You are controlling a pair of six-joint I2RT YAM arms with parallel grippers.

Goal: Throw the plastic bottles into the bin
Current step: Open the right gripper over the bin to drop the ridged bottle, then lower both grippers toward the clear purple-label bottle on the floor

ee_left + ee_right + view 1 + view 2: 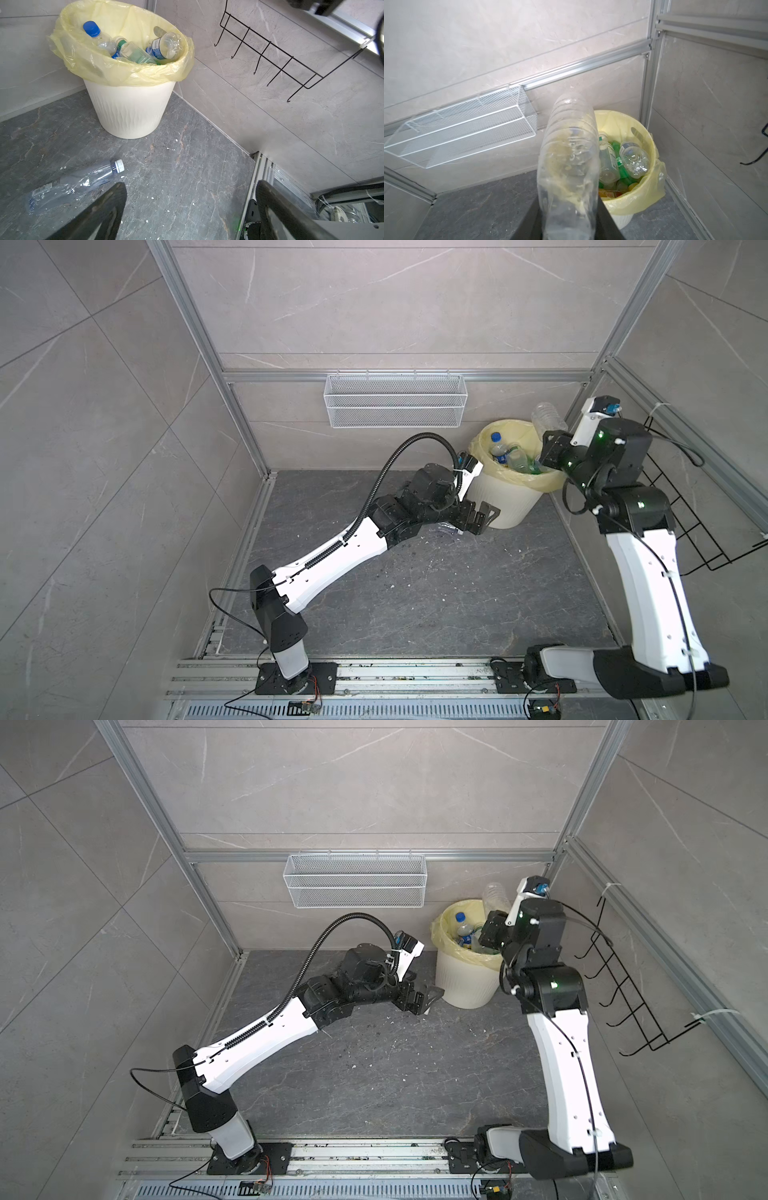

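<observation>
You are holding a clear bottle (569, 158) pinched in the right gripper (568, 202) over the bin's (653, 149) rim so a release should drop it in, while the left gripper (191, 184) is hanging wide open, empty (poised, I judge, for the floor bottle (83, 180) beside it).

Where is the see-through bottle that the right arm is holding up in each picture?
Both top views: the clear bottle sits right of the middle, just above the bin's rim.
Left wrist view: not in it.
Right wrist view: it fills the lower middle, held in the right gripper.
Shared landmark: the bin with its yellow bag, in all four.
</observation>
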